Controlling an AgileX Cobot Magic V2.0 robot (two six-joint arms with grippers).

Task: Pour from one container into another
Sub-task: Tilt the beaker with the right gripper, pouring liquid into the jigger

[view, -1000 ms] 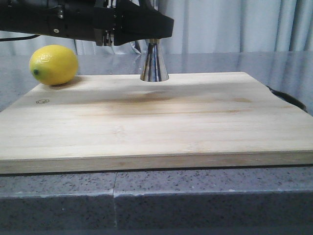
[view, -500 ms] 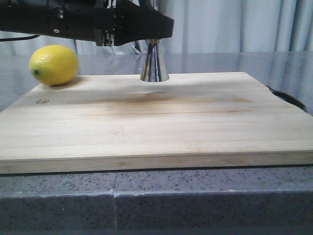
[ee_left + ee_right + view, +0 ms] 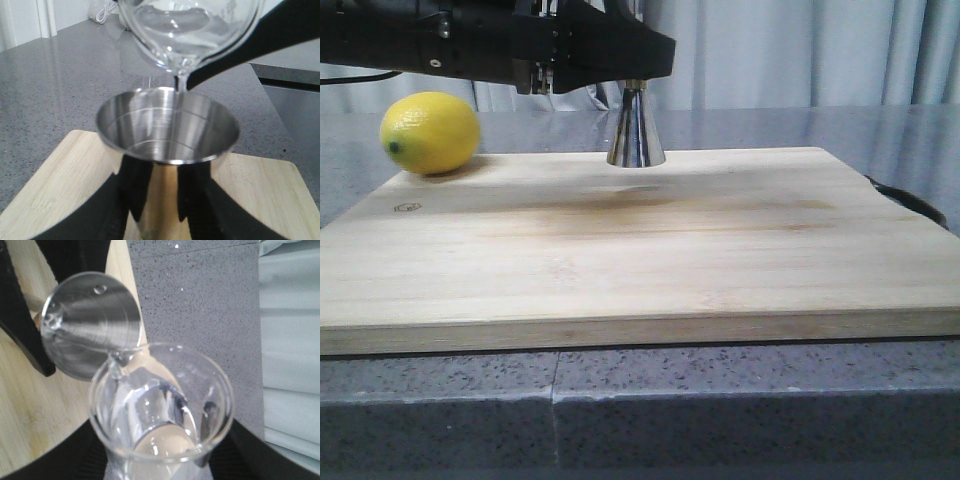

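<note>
The steel jigger [image 3: 636, 135] is held upright above the back of the wooden cutting board [image 3: 720, 240]. My left gripper [image 3: 162, 195] is shut on the jigger [image 3: 167, 127], one black finger on each side below its top cup; in the front view that gripper [image 3: 620, 60] hides the upper cone. The clear glass beaker [image 3: 190, 30] is tilted just above the jigger's mouth, and a thin stream of water runs from its lip into the cup. My right gripper [image 3: 162, 455] is shut on the beaker [image 3: 160, 405], whose lip overlaps the jigger's rim [image 3: 90, 325]. The front view does not show the beaker.
A yellow lemon [image 3: 430, 132] lies at the board's back left corner. The board sits on a grey speckled counter [image 3: 720, 410]. Something dark [image 3: 910, 200] pokes out past the board's right edge. Curtains hang behind.
</note>
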